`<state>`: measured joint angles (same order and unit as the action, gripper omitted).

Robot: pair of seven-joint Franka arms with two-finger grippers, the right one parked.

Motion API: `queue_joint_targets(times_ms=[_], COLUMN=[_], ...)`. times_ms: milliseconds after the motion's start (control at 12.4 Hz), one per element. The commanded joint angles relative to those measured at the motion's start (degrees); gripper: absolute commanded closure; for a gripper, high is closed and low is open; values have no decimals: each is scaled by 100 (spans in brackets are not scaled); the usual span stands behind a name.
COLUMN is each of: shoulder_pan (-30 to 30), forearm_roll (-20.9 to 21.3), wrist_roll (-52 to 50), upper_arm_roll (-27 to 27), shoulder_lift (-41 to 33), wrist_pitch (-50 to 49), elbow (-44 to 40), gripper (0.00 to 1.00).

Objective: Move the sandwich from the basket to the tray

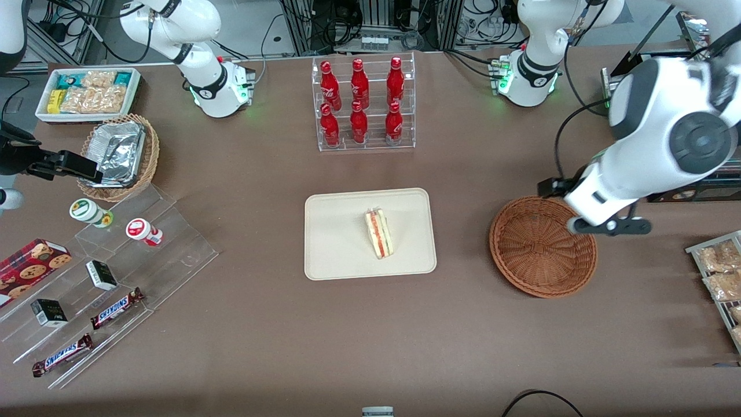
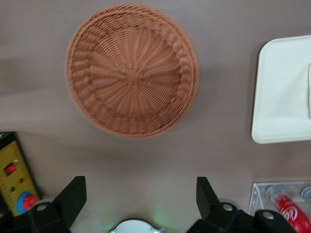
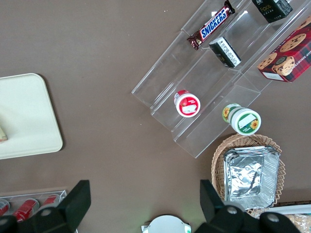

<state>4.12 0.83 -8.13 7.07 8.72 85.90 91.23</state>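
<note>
The sandwich, a pale wedge with a red-orange filling stripe, lies on the cream tray at the table's middle. The reddish-brown wicker basket stands empty beside the tray, toward the working arm's end. My left gripper is open and empty, held high over the table just off the basket's rim, on the side farther from the front camera. Its hand shows above that rim. The left wrist view looks down on the empty basket, the tray's corner and a sliver of the sandwich.
A clear rack of red bottles stands farther from the front camera than the tray. Bagged snacks lie at the working arm's end. A foil-lined basket, a white snack bin and clear candy steps lie toward the parked arm's end.
</note>
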Motion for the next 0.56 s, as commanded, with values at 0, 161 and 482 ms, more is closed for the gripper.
queue_joint_targets(times_ms=[0,161,482], shoulder_pan=[-794,-1088,-1027], forearm_roll=[13,22,31], wrist_roll=[224,225,216], upper_arm_roll=[643,839,630], shoulder_lift=[-511,-731,-969], wrist_pitch=[-205,-407,-724], elbow=[237,237,202], gripper=[0,0,0])
